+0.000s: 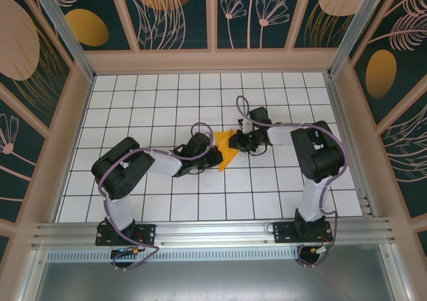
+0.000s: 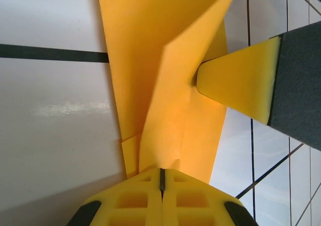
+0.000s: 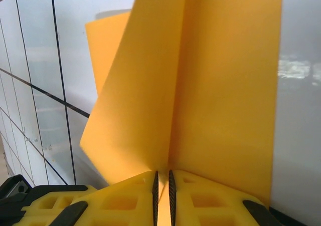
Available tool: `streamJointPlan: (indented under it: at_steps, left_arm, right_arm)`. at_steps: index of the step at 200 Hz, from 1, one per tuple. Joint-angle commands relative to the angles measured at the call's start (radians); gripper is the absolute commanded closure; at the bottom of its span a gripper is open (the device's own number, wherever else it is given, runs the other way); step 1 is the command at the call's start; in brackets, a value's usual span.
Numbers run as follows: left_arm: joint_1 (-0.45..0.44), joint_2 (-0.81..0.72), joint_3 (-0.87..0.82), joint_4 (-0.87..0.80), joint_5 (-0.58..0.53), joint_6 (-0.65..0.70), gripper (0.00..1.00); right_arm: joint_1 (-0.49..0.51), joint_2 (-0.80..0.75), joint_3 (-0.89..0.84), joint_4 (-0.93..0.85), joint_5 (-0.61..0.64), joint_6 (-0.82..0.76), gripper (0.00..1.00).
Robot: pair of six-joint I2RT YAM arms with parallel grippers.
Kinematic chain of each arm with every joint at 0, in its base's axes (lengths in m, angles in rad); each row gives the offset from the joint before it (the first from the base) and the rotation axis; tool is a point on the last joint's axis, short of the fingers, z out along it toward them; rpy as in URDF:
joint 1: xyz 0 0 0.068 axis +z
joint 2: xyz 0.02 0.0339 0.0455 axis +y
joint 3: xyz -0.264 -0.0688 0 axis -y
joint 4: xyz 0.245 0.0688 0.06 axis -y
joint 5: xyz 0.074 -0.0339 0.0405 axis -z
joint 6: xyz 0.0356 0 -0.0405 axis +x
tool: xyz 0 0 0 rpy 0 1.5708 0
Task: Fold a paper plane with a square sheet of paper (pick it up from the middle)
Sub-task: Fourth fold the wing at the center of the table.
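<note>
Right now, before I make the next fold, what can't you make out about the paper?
- Top view: the paper is too small to read its creases, and the left hand and right hand cover its side edges.
- Left wrist view: its far end is cut off by the top edge.
- Right wrist view: its top runs out of frame too.

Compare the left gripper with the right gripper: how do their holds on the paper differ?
The left gripper meets the paper from the left, the right gripper from the right. The left gripper's jaws touch; the right gripper's leave a thin slit. Only the left is shut on the paper.
</note>
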Motion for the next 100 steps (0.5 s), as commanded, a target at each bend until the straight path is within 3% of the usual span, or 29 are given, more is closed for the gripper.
streamJointPlan:
  at_steps: [1,37,100]
  left_arm:
    - [0.005,0.056,-0.026,-0.130,-0.006,0.027,1.00]
    - [0.004,0.045,-0.028,-0.137,-0.002,0.049,1.00]
    - [0.004,0.000,-0.048,-0.133,0.023,0.178,1.00]
  right_arm:
    - [-0.011,-0.046,0.003,0.019,0.018,-0.023,0.82]
    - [-0.013,-0.120,-0.015,-0.006,0.112,-0.002,0.80]
    - [0.023,-0.086,-0.098,-0.031,0.197,0.043,0.80]
